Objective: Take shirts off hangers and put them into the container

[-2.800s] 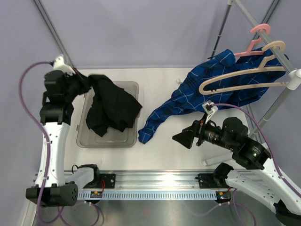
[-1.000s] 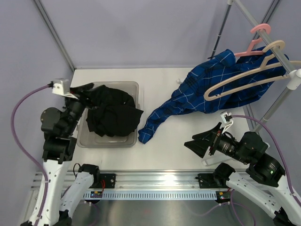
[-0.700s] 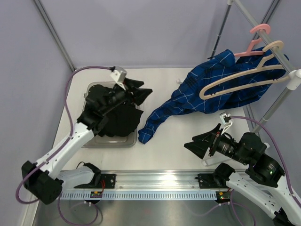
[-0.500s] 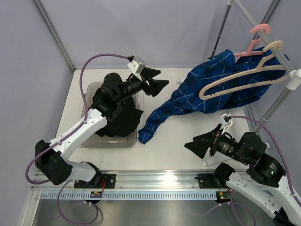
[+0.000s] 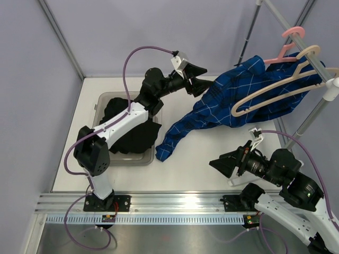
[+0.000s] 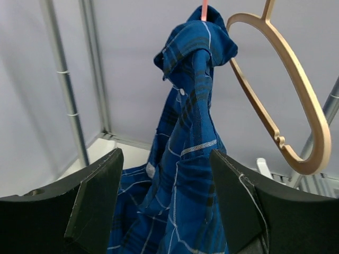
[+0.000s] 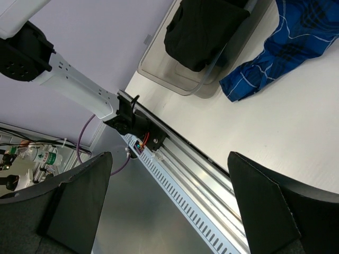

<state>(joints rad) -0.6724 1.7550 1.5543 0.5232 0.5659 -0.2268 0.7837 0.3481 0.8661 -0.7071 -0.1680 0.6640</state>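
Standing by the rig, you see the white table [image 5: 201, 159] take up most of the floor of the cell, with a grey rack [image 5: 312, 119] rising at its far right corner. Next in size is the blue shirt [image 5: 222, 106]: its collar is up on the rack by the pink hanger [image 5: 288, 39], and the cloth runs down at a slant to the table, where its lower end lies just beside the container's right near corner. The container [image 5: 132, 160] sits on the left half of the table, and the black shirt [image 5: 132, 135] is bundled inside it, one fold lapping over the right rim. A cream hanger [image 5: 275, 90] hangs bare on the rack, in front of the blue shirt's upper part.

Reaching from the left arm across the container, the left fingers [image 5: 198, 85] are spread wide, hold nothing, and point at the blue shirt from close by without touching it. Low at the near right, the right fingers [image 5: 226, 159] are also spread wide and hold nothing, hovering over bare table, well apart from both shirts.
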